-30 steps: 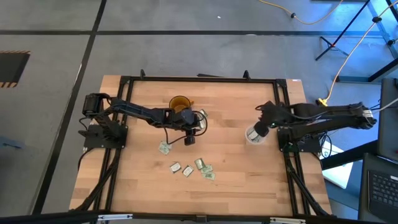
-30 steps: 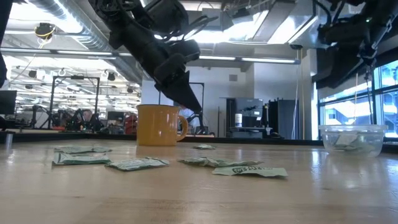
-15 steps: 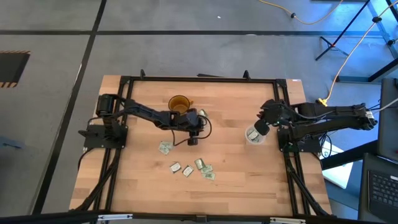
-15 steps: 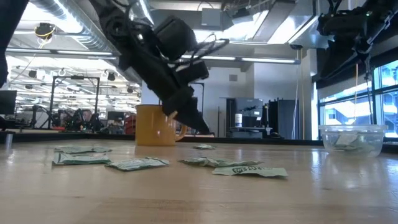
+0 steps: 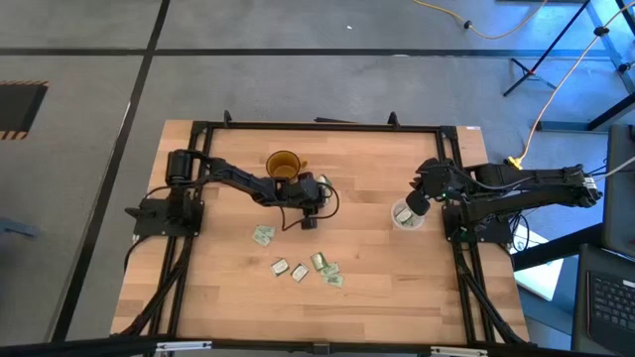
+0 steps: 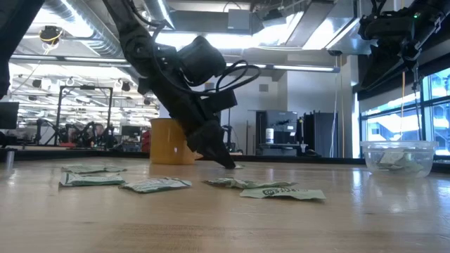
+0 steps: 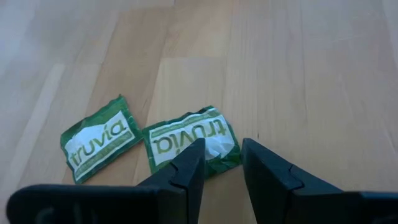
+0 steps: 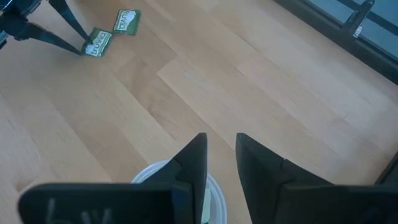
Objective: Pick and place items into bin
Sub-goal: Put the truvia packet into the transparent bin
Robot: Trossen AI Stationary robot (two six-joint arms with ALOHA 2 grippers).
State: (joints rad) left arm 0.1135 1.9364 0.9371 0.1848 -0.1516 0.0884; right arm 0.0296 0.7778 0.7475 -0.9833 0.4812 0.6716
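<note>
Left gripper down at a packet near the amber cup, right gripper over the bin

The left gripper [image 7: 219, 163] is low on the table [image 5: 367, 297], fingers apart, tips at the edge of one green-and-white packet [image 7: 186, 135]; a second packet [image 7: 99, 137] lies just beside it. The amber cup [image 5: 284, 164] stands close behind. More packets [image 5: 319, 267] lie scattered toward the front edge — bare wood around them. The right gripper [image 8: 219, 158] hangs over the clear bin [image 5: 405, 215] near the right edge, fingers slightly apart and apparently empty; the bin holds some packets.
</note>
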